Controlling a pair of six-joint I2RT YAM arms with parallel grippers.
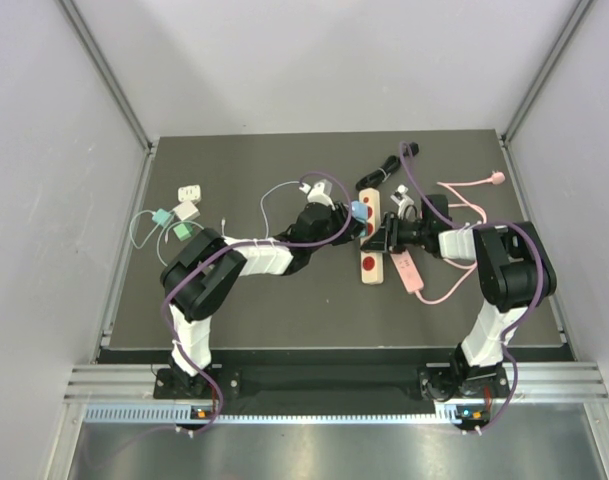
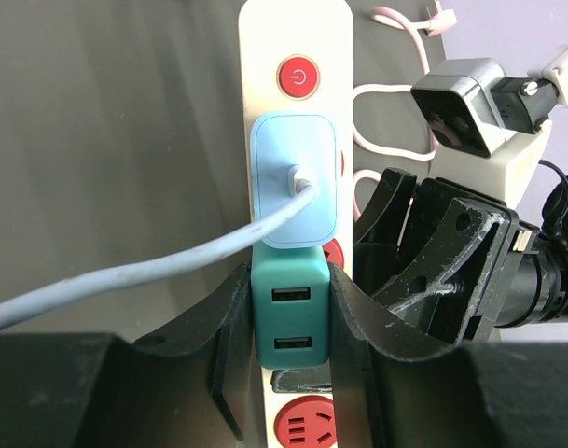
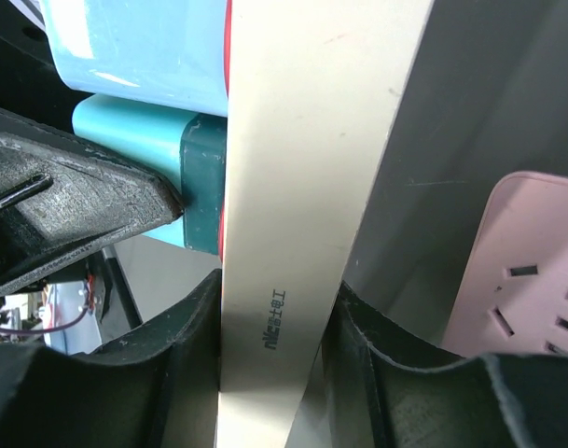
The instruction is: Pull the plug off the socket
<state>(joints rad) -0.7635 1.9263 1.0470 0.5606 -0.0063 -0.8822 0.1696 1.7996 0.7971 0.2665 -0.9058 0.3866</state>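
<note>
Fingers first: my left gripper (image 2: 290, 322) is clamped on the teal plug (image 2: 290, 291), a black finger (image 2: 218, 359) pressed to each of its flanks, and the plug's two USB ports face my wrist camera. That plug stands in the cream power strip (image 2: 297, 28), its base against the strip's face, near the middle of the table (image 1: 234, 300) in the overhead view. Right beside it, my right gripper (image 3: 274, 364) is closed on the same strip, with one finger (image 3: 167, 392) on either side of its long body, where small dark lettering shows. From that wrist, the tip of my left finger rests against the teal plug's darker side.

Just past the teal plug, touching it, a light-blue plug (image 2: 295, 182) sits on the strip, and its pale cable (image 2: 125, 280) runs off to the left of my left wrist view. Beyond that comes the strip's round red button (image 2: 297, 77). A pink power strip (image 3: 535, 271) lies just beside the cream one on my right side, and a pink cable (image 1: 474, 184) trails on the table past it. Farther off, a black cable (image 1: 389, 165) lies toward the back edge, and a few small adapters (image 1: 187, 210) sit well apart on the left.
</note>
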